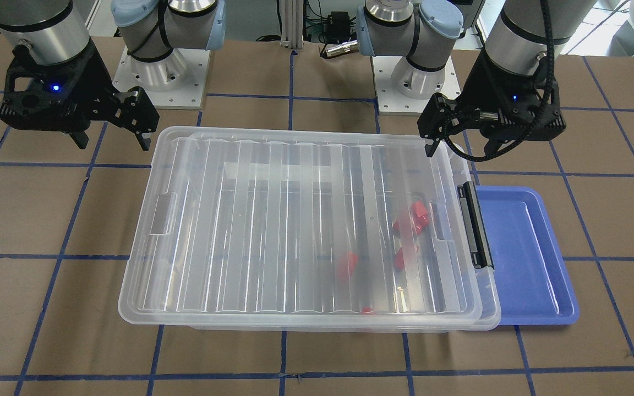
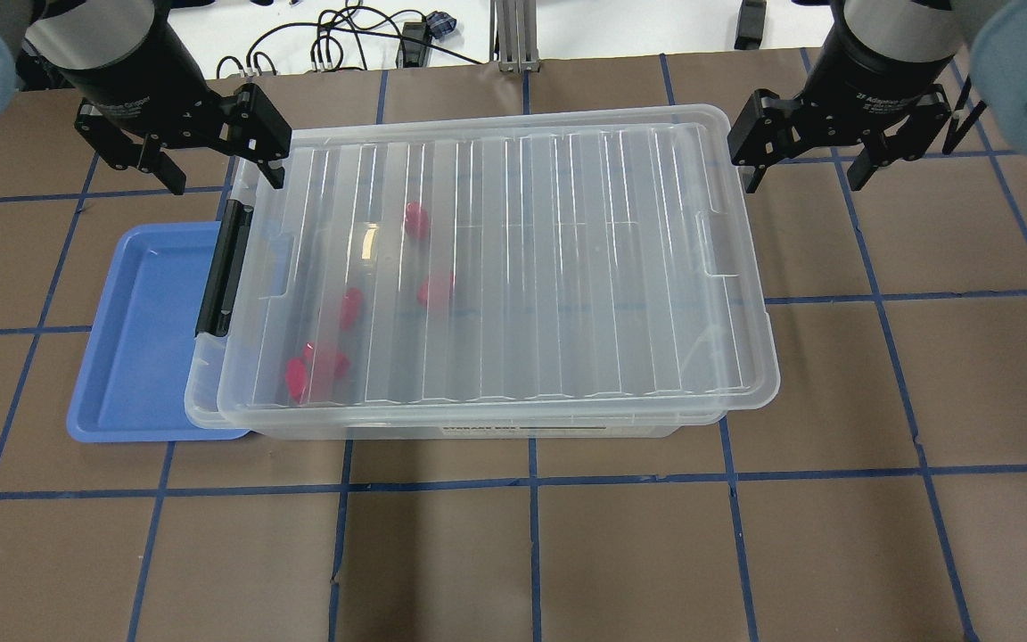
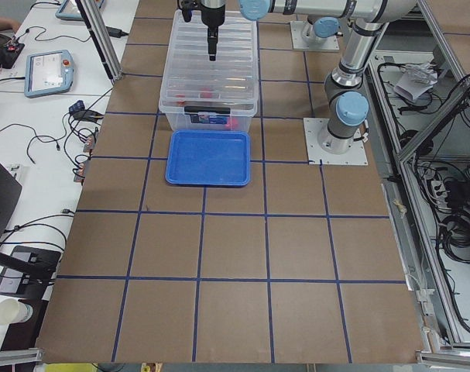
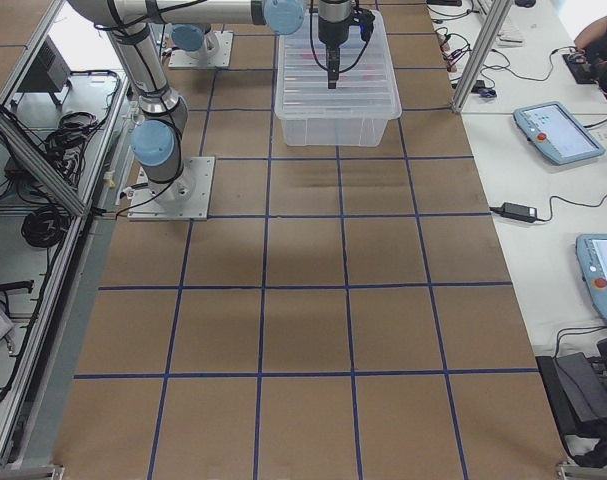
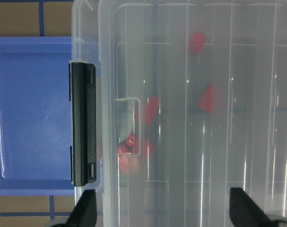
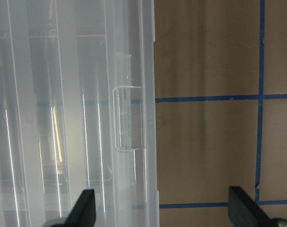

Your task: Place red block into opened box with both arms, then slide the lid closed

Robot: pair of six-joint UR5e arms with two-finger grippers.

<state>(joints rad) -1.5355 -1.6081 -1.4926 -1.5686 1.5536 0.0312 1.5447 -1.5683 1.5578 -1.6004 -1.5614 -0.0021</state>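
Note:
The clear box [image 2: 513,430] stands mid-table with the ribbed clear lid [image 2: 567,267] lying on top, shifted slightly toward my right, so the box's rim by the black clasp [image 2: 224,267] shows. Several red blocks [image 2: 436,290] lie inside under the lid, mostly near the clasp end [image 1: 417,217], and show in the left wrist view [image 5: 152,109]. My left gripper [image 2: 226,174] hangs open over the far corner at the clasp end [image 1: 457,148], holding nothing. My right gripper [image 2: 803,178] hangs open just outside the opposite far corner [image 1: 113,143], also with nothing in it.
A blue tray [image 2: 139,339] lies beside the box on the clasp side, partly tucked under its edge [image 1: 526,258]. Brown table covering with a blue tape grid [image 2: 531,481] surrounds the box. Both arm bases [image 1: 168,71] stand behind it.

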